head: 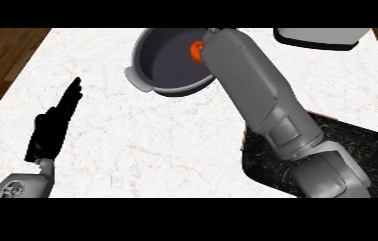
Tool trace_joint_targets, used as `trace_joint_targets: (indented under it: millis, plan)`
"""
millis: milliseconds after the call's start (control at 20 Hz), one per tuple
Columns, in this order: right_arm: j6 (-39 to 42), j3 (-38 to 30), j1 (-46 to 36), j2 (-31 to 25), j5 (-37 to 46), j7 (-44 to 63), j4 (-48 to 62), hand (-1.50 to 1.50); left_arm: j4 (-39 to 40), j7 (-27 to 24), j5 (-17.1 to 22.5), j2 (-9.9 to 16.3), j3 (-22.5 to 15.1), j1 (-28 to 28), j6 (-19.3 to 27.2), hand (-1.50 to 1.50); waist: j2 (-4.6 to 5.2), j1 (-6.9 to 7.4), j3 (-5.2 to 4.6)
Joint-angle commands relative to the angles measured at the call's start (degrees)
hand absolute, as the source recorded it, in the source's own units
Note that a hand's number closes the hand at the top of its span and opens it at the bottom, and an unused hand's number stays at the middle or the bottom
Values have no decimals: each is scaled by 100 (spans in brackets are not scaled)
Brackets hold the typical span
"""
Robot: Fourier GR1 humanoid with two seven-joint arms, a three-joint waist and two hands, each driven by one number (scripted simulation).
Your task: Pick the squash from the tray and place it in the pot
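Left hand (pixel 52 127): black, flat, fingers straight and relaxed, holding nothing, resting over the tabletop's near left part.
Tabletop (pixel 148 135): white marble with faint veins.
Tray (pixel 347 135): dark, speckled slab at the near right edge, mostly under the grey right forearm.
Pot (pixel 148 70): round, grey metal, smooth dark inside, small side handle, near the far edge.
Squash (pixel 196 51): orange, rounded, a sliver showing inside the pot.
Right hand: hidden behind its forearm; fingers cannot be told.
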Motion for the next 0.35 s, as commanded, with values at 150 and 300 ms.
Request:
trace_joint_targets:
  millis: [150, 300]
  plan:
    - [12, 160, 664, 10, -1388, -1153, -572, -150, 129, 40, -6, -89, 110, 29, 84, 0, -102, -259, -1]
    - [-139, 796, 1001, 10, -1909, -1253, -972, -150, 231, -171, 43, 44, 267, 299, -55, 0, -178, -400, -4]
